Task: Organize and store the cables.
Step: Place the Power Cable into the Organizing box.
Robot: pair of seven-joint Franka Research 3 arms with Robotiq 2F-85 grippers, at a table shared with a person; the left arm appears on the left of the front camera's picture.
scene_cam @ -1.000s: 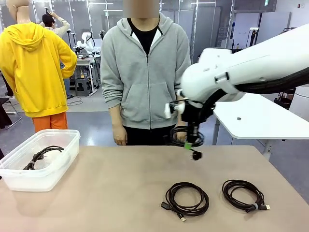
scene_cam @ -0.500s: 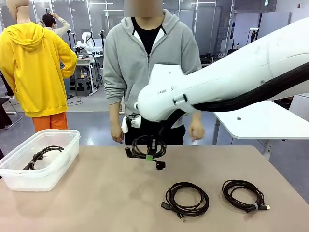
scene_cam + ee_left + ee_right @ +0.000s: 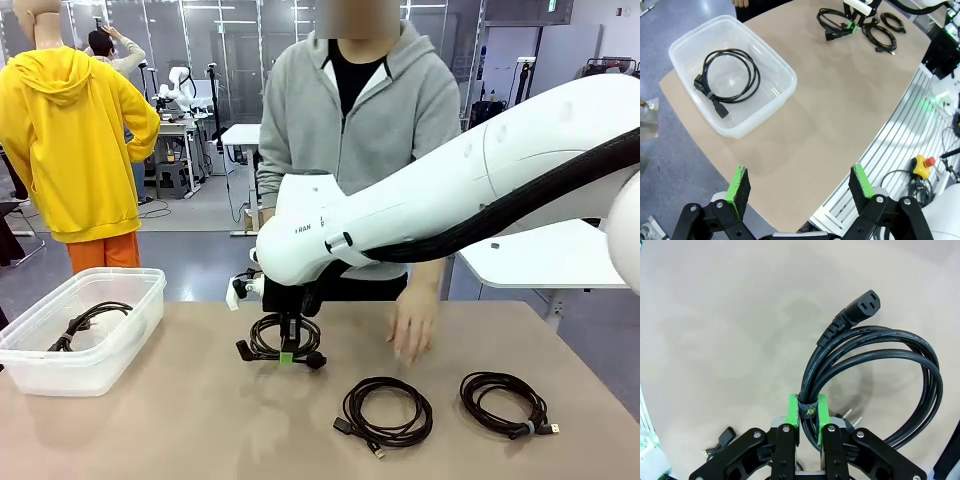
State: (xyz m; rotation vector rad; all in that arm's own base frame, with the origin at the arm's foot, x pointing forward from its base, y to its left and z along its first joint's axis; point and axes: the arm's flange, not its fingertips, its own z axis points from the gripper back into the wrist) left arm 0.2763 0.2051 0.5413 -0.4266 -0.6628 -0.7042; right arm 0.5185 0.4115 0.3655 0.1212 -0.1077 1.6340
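Front view: the broad tan tabletop (image 3: 180, 430) carries everything, and the bulky white right arm (image 3: 430, 190) reaches across its middle, probably setting its load down there, short of the clear rectangular plastic tub (image 3: 105, 375) at the left end; the tub looks like the store, since one wound black cable (image 3: 92, 318) already lies in it; a thin black coiled cable (image 3: 351, 405) and a second thin black coil (image 3: 470, 400) lie near each other but apart on the near right, seemingly awaiting their turn; the person's hand (image 3: 412, 325) rests fingertips-down just behind them, clear of the arm; the right gripper (image 3: 287, 353) points straight down with a thick black coiled power cord (image 3: 260, 349) hanging from it, low over the table between tub and loose coils, well short of the tub; whether its lower loops touch the surface cannot be told. Right wrist view supplies the grip: the green pads (image 3: 794, 412) sit against both sides of the bundle exactly where a black fabric strap (image 3: 808, 411) binds it, a sensible hold, since every loop comes along together; the cord's socket plug (image 3: 863, 306) juts free. Left wrist view, from high up, shows the left gripper (image 3: 800, 182) spread wide with nothing between its pads, and looks down into the tub, where the stored cable lies flat with room beside it.
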